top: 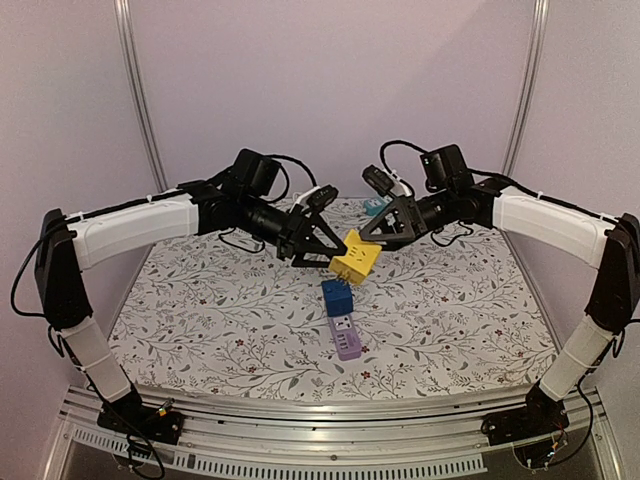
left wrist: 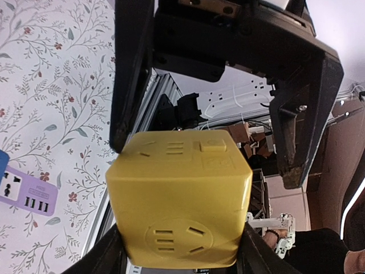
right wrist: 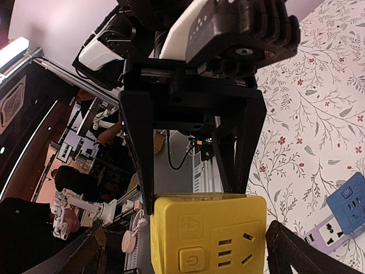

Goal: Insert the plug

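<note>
Floral cloth (top: 200, 330) bears a purple strip (top: 346, 335), its long axis running near-to-far, with a blue block (top: 337, 296) at its far end; whether the block is seated on the strip or only against it cannot be told. The yellow cube (top: 355, 258), taken as the task's plug, hangs in the air just beyond the strip's far end, clear of strip and blue block. The left gripper (top: 335, 250) is clamped on the cube's flanks; the right gripper (top: 372, 236) faces it from the opposite side, its fingers (right wrist: 91, 254) spread wider than the cube, one perhaps grazing it. Visible cube faces show sockets and a switch; prongs stick out from the underside. Judged next: the right gripper closes on the cube and the left gripper lets go of it
</note>
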### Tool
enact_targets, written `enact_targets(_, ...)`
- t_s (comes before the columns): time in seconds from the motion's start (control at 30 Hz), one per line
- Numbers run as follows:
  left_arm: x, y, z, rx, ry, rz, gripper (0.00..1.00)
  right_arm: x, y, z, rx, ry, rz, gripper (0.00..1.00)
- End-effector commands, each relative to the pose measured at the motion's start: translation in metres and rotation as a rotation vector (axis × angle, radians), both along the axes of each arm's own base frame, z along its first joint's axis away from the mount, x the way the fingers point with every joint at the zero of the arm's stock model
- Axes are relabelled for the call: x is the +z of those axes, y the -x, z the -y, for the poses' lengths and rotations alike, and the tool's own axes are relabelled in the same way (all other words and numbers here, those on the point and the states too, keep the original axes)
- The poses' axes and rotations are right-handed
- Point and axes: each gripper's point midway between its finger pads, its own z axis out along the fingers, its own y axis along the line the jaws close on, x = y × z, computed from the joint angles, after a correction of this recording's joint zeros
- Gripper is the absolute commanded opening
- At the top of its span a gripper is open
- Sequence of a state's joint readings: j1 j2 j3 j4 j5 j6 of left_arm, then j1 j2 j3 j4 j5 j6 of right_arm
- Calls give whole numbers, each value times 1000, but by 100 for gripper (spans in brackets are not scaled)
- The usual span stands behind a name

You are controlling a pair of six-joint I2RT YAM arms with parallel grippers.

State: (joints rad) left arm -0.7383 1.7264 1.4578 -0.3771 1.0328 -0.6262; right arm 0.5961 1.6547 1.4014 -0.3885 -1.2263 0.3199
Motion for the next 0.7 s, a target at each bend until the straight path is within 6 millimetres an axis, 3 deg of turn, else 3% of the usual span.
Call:
enact_targets(0.0,42,11,7,-47,114,77,32,2,20,-9,86,-12,-32,95)
enact_targets(0.5,48,16,6,-64,136,78,31,5,31,-14,122,-17,-49,72)
enact_targets(0.67,48,17,5,-66,136,78,32,6,32,-13,122,-25,-58,54)
